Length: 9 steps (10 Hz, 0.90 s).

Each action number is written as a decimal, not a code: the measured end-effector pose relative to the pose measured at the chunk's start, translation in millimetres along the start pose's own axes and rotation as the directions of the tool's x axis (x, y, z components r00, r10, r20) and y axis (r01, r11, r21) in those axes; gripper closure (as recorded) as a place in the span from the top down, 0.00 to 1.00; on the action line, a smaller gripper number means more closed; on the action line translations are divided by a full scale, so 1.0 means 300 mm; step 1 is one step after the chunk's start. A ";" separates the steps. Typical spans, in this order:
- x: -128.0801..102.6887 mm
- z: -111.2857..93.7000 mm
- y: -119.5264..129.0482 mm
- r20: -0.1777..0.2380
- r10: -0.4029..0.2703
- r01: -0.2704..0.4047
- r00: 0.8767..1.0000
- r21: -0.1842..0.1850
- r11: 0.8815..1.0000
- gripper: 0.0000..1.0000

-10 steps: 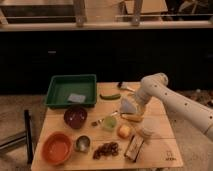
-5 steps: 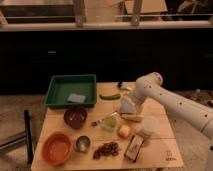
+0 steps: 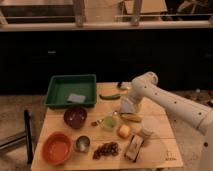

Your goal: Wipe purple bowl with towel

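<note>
Wooden counter (image 3: pixel 162 147) was inspected. End effector (image 3: pixel 130 102) was noted at the towel (image 3: pixel 124 108), right of centre; its grip could not be determined. Bowl (image 3: pixel 75 116) was located well apart, leftward.

Only one view is given. The scene is seen from in front of the light wooden table (image 3: pixel 162 150), from a raised position. The camera is turned obliquely downward, toward the dark wall behind the table. The distance is moderate. Nearly the whole tabletop is taken in, from the round orange bowl (image 3: pixel 57 148) close to the lower edge to the rectangular green plastic tray (image 3: pixel 55 85) at the far side. A pale horizontal rail (image 3: pixel 100 25) is included near the upper edge. The white robot arm (image 3: pixel 172 104) is shown extended from the right edge, and its gripper (image 3: pixel 127 106) is placed low over the table, slightly right of centre.
</note>
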 end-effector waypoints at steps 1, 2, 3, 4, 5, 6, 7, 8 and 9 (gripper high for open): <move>0.003 0.006 -0.005 0.000 -0.017 0.017 1.000 -0.002 1.000 0.80; 0.007 0.011 -0.012 0.000 -0.028 0.028 1.000 -0.004 1.000 0.80; 0.007 0.020 -0.026 0.005 -0.036 0.036 0.999 -0.005 0.999 0.80; 0.005 0.027 -0.035 0.010 -0.040 0.040 0.999 -0.007 0.999 0.80; 0.001 0.036 -0.046 0.015 -0.045 0.045 0.999 -0.009 0.999 0.80; -0.006 0.048 -0.057 0.023 -0.048 0.049 0.999 -0.013 0.999 0.80; -0.011 0.063 -0.062 0.032 -0.047 0.048 0.998 -0.018 0.999 0.80; -0.014 0.074 -0.061 0.038 -0.044 0.045 0.998 -0.023 0.999 0.80; -0.017 0.094 -0.057 0.047 -0.038 0.039 0.998 -0.031 0.999 0.80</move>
